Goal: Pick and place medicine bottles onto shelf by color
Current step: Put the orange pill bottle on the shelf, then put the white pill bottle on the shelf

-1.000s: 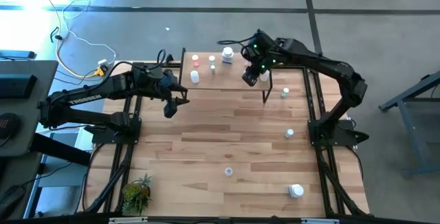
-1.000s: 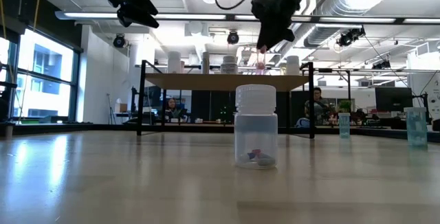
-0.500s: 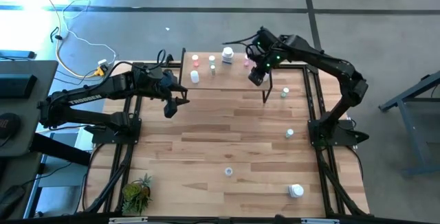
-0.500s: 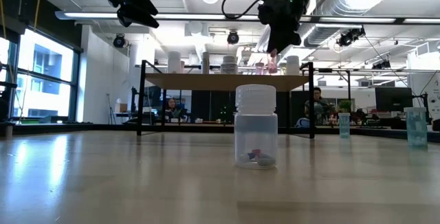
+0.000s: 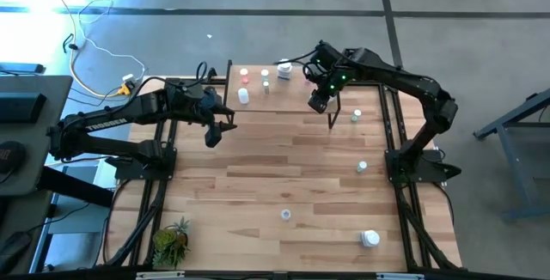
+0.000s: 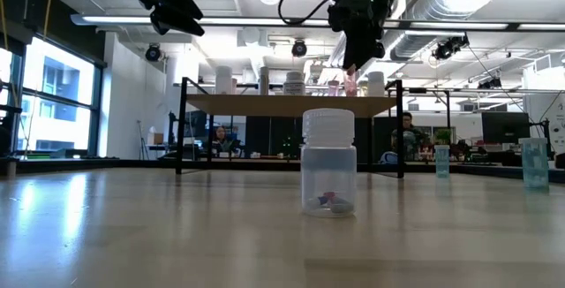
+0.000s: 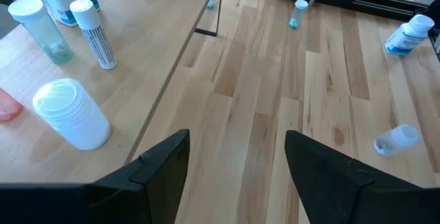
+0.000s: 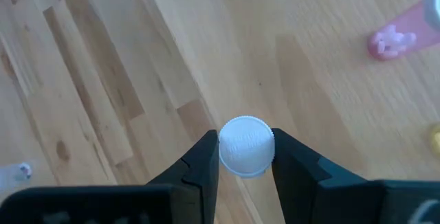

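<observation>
Right gripper [image 8: 245,157] clenched on a small white-capped plastic bottle [image 8: 246,146], has shifted over the light wooden shelf board [image 8: 302,66] edge beneath it. Placement looks close. Left gripper [image 7: 237,157] stays released, hovering off the shelf's side.

An overhead camera is looking straight down on the whole table [image 5: 284,168], a table-height camera is gazing level across it at the shelf [image 6: 291,104], and both wrist cameras are peering down closely, all sharing that shelf [image 7: 137,52] [image 8: 309,66] [image 5: 284,91].
</observation>
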Robot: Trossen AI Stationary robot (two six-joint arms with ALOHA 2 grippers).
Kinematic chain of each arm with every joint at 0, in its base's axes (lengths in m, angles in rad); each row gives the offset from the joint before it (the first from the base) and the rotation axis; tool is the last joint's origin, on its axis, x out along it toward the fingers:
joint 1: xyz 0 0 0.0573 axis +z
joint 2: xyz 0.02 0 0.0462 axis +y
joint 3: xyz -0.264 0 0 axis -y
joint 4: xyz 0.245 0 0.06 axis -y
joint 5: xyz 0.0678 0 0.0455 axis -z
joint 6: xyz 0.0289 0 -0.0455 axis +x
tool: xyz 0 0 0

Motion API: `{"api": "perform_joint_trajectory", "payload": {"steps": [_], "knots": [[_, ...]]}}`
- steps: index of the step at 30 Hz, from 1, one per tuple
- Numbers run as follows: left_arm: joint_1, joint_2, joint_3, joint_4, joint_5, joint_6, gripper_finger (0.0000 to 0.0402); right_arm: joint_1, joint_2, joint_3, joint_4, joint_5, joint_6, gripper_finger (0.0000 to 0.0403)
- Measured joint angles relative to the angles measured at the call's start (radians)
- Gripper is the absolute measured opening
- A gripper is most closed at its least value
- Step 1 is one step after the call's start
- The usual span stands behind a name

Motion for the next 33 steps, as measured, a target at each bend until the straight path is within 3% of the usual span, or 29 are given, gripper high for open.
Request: {"api": "perform_joint_trajectory", "payload": {"steps": [10, 22, 33], "knots": [[0.000, 0.000, 0.000, 0.002, 0.000, 0.000, 0.0227, 0.005, 0.004, 0.000, -0.006, 0.002, 0.008, 0.0099], [0.000, 0.000, 0.000, 0.002, 0.000, 0.000, 0.0227, 0.005, 0.004, 0.000, -0.009, 0.061, -0.009, 0.0162], [0.000, 0.000, 0.000, 0.002, 0.000, 0.000, 0.0227, 0.004, 0.003, 0.000, -0.004, 0.073, 0.015, 0.0174]]}}
